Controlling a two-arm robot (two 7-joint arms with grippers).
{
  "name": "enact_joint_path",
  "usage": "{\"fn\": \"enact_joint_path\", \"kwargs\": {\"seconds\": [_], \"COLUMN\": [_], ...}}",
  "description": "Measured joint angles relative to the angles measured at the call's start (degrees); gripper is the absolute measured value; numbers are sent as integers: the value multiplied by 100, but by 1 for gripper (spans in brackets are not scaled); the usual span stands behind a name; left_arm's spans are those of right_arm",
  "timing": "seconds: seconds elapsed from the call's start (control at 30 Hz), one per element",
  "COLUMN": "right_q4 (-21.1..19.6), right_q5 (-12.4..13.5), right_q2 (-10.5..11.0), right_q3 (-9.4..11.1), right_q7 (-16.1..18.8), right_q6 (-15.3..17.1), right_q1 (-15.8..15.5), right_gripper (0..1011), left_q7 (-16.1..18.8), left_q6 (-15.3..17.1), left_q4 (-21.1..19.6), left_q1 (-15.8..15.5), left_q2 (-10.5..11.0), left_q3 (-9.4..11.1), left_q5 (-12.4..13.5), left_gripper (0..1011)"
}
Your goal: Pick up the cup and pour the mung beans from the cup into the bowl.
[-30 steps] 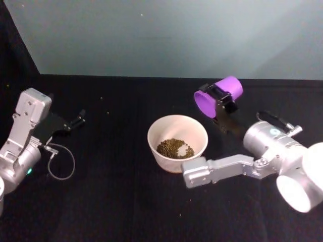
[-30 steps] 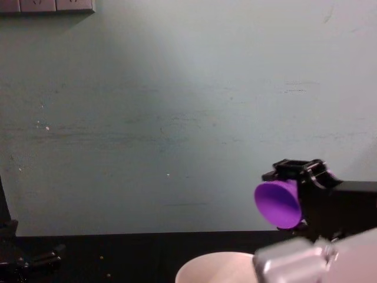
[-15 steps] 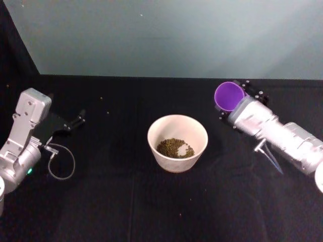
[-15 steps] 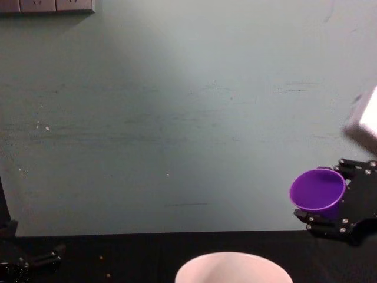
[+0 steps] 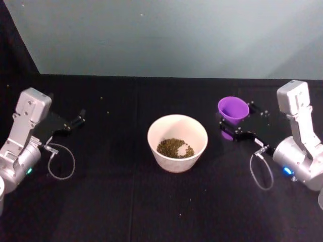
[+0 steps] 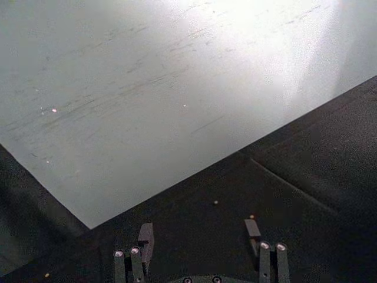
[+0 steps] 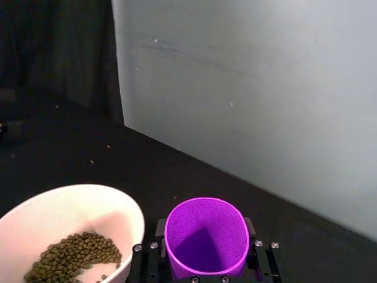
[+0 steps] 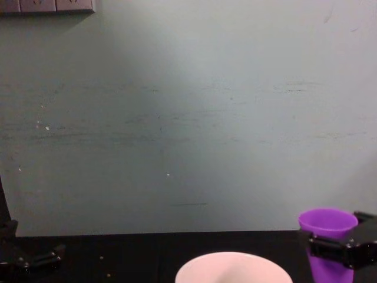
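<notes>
The pale bowl point(image 5: 198, 132) stands mid-table with mung beans point(image 5: 174, 147) heaped in its bottom. To its right the purple cup point(image 5: 233, 109) is upright, and my right gripper point(image 5: 237, 122) is shut on it. In the right wrist view the cup point(image 7: 206, 236) looks empty, a black finger point(image 7: 148, 254) on each side, with the bowl point(image 7: 126, 209) and its mung beans point(image 7: 76, 254) beside it. The chest view shows the cup point(image 8: 327, 226) low, right of the bowl's rim point(image 8: 232, 260); whether it rests on the table is hidden. My left gripper point(image 5: 70, 122) sits parked at the left, open point(image 6: 199, 236).
The table is covered in black cloth point(image 5: 126, 201), with a grey-green wall point(image 5: 166, 35) behind its far edge. A few stray beans point(image 5: 180, 215) lie on the cloth. A cable loop point(image 5: 61, 162) hangs by my left arm, another by my right arm point(image 5: 298, 151).
The cup has turned from lying tilted with its mouth toward the bowl to upright. It moved right and down, away from the bowl, as my right arm swung back. Left arm unchanged.
</notes>
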Motion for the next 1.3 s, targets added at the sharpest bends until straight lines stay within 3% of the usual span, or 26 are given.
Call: {"fn": "enact_joint_path", "kwargs": {"seconds": [0.23,0.4,0.9,1.3], "right_q4": [340,527,678,686], "right_q5": [582,816,703,769], "right_q2": [-140,-166,7,35], "right_q3": [102,89,-259,-290], "right_q7": [137,190,48,39], "right_q6": [157,211,91,101], "right_q1": [34,82,210,226], "right_gripper": [730,730,730,739], "left_q7": [0,0,0,0], "left_q6": [0,0,0,0], "left_q4": [0,0,0,0], "left_q1": [0,0,0,0], "left_q2": [0,0,0,0], "left_q3": [0,0,0,0], "left_q5": [0,0,0,0], "left_gripper": [1000,1000,1000,1000]}}
